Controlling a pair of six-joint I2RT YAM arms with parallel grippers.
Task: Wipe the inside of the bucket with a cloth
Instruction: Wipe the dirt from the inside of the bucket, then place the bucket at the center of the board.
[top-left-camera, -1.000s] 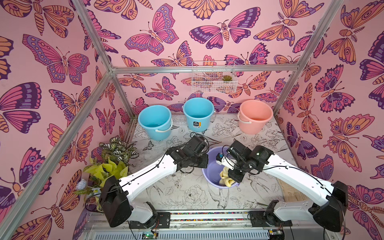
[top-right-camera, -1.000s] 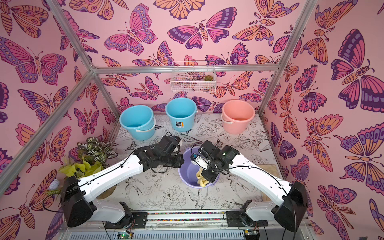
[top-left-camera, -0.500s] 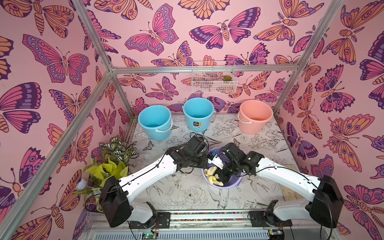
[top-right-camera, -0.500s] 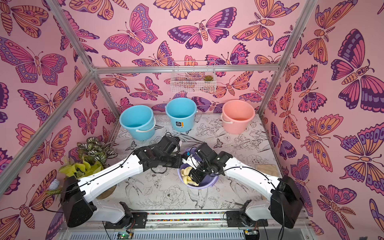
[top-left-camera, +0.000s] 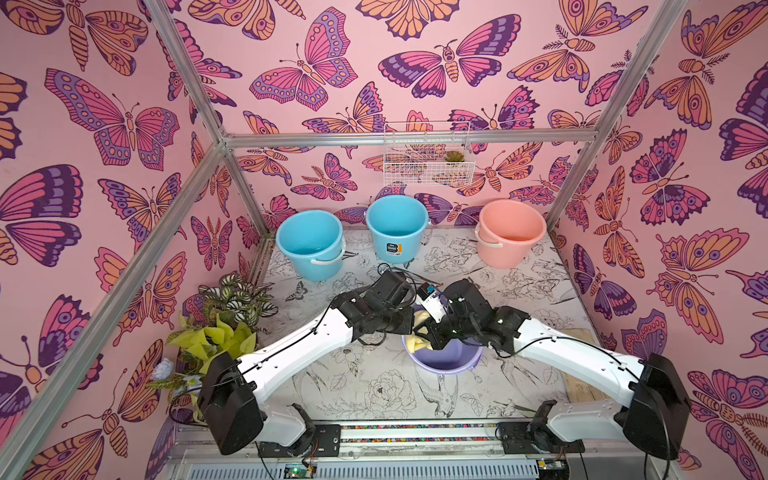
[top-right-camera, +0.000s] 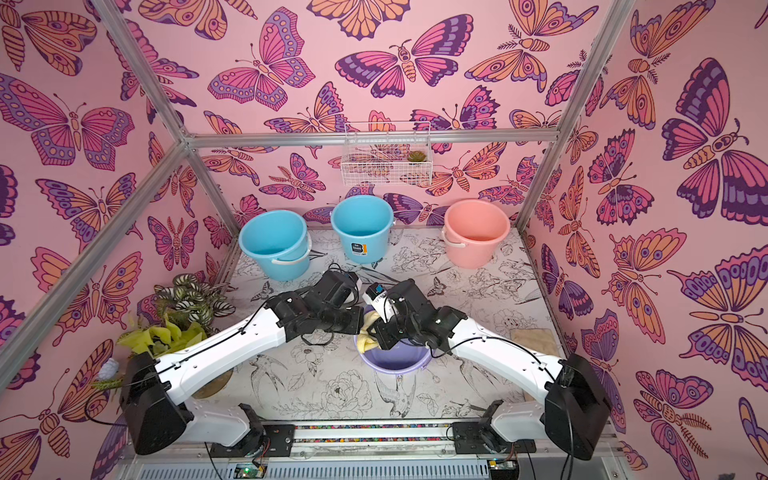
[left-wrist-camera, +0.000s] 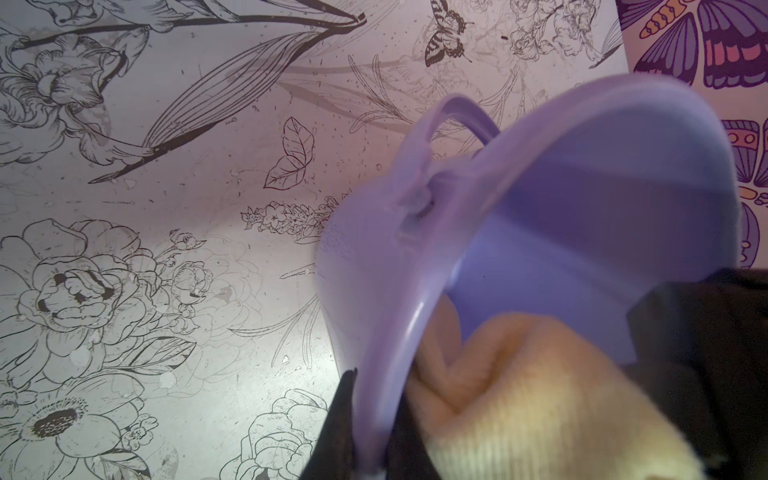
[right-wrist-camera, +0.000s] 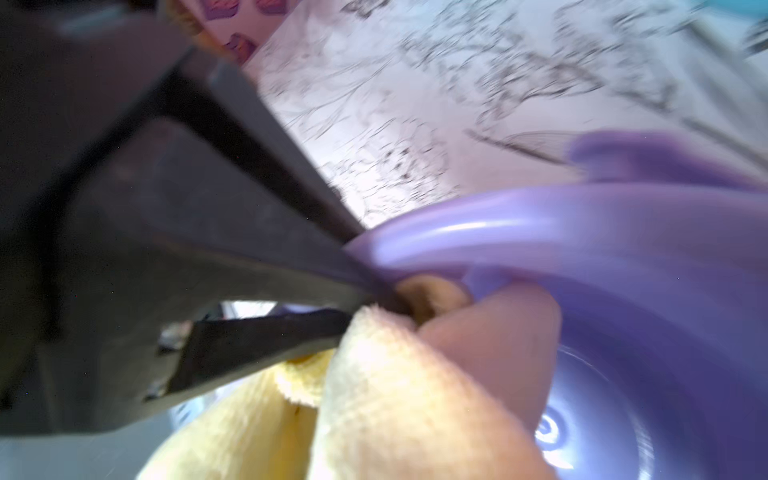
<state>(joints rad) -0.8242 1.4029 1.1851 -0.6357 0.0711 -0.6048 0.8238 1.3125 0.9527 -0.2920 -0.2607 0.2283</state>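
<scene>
Bucket (top-left-camera: 446, 361) braced for wiping
Left gripper (left-wrist-camera: 372, 415) clamps the rim (left-wrist-camera: 399, 345) steady; right gripper (right-wrist-camera: 365, 295) pinches the cloth (right-wrist-camera: 374, 395) beside those jaws.

The cloth (top-left-camera: 415, 344) lies inside the bucket (top-left-camera: 446, 360).

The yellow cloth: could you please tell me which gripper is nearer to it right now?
Right. The right gripper is shut on the cloth inside the purple bucket; the left gripper pinches the bucket's rim, with the cloth just beside it.
</scene>
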